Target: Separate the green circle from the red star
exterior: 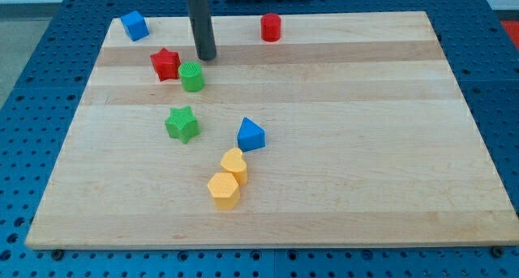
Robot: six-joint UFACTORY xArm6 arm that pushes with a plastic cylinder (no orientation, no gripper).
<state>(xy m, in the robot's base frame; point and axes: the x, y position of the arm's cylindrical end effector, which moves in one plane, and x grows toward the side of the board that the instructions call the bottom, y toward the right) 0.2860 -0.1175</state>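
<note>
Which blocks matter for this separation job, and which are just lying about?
Job: green circle, red star touching it, my tip just above-right of the circle.
Idle: blue cube, red cylinder, green star, blue triangle, two yellow blocks.

my tip (207, 55) is dark grey, almost black, and plain. the bench (340, 148) is pale wood in lengthwise strips with faint grain. around it the base (495, 83) is blue, dotted with a regular grid of small holes. the red star (165, 64) and red cylinder (271, 27) share one bright red. the green circle (192, 77) and green star (182, 124) are the same leaf green. the blue cube (134, 25) and blue triangle (250, 135) match. the two yellow blocks (227, 181) are orange-yellow.
</note>
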